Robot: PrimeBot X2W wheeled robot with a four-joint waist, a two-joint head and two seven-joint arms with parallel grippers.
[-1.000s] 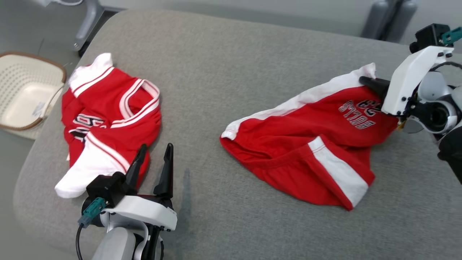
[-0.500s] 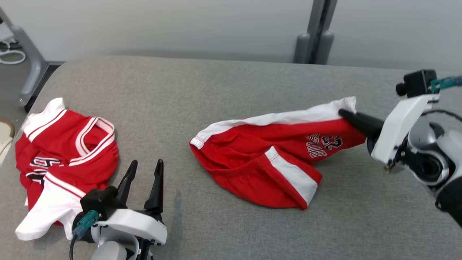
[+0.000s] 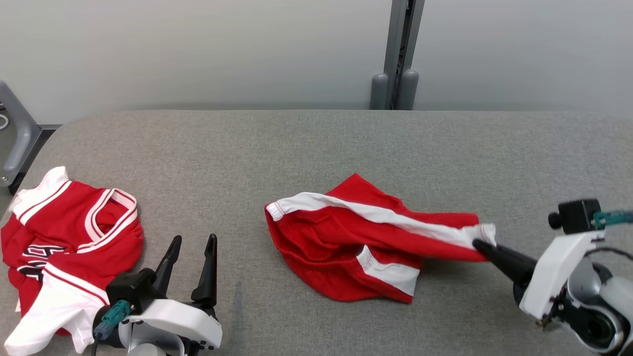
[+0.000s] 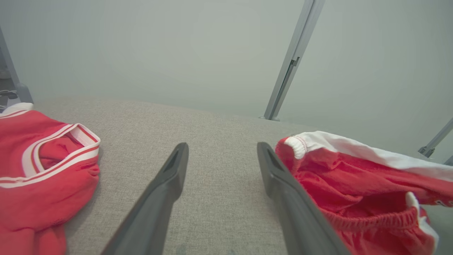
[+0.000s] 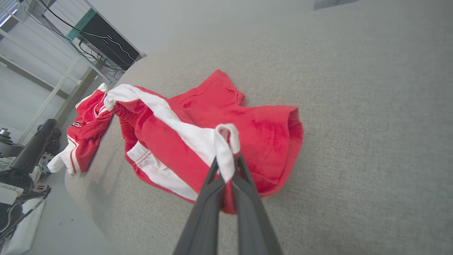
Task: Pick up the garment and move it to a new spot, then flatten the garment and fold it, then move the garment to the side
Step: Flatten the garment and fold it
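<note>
The red shorts point(image 3: 356, 247) lie rumpled near the middle of the grey fabric-covered table point(image 3: 316, 148). The elastic waistband faces my left. One leg is drawn out towards my right, and a white side stripe runs along it.

My right end effector point(image 3: 477, 243) is closed on the white hem corner at the end of that stripe. In the right wrist view, the two dark fingers meet around a pinch of cloth point(image 5: 226, 159), with white fabric looped over their tips. The remainder of the shorts point(image 5: 198, 134) spreads out on the table beyond them.

My left end effector point(image 3: 194, 239) sits low at the near edge of the table, spread wide and holding nothing. In the left wrist view, its fingers point(image 4: 223, 145) frame bare table, and the waistband of the shorts point(image 4: 354, 184) is just beside the right-hand finger.

A red jersey point(image 3: 64, 237) with white trim lies crumpled at the table's left end, well apart from the shorts. A grey post point(image 3: 398, 54) stands behind the far edge, against a pale wall point(image 3: 198, 49).
</note>
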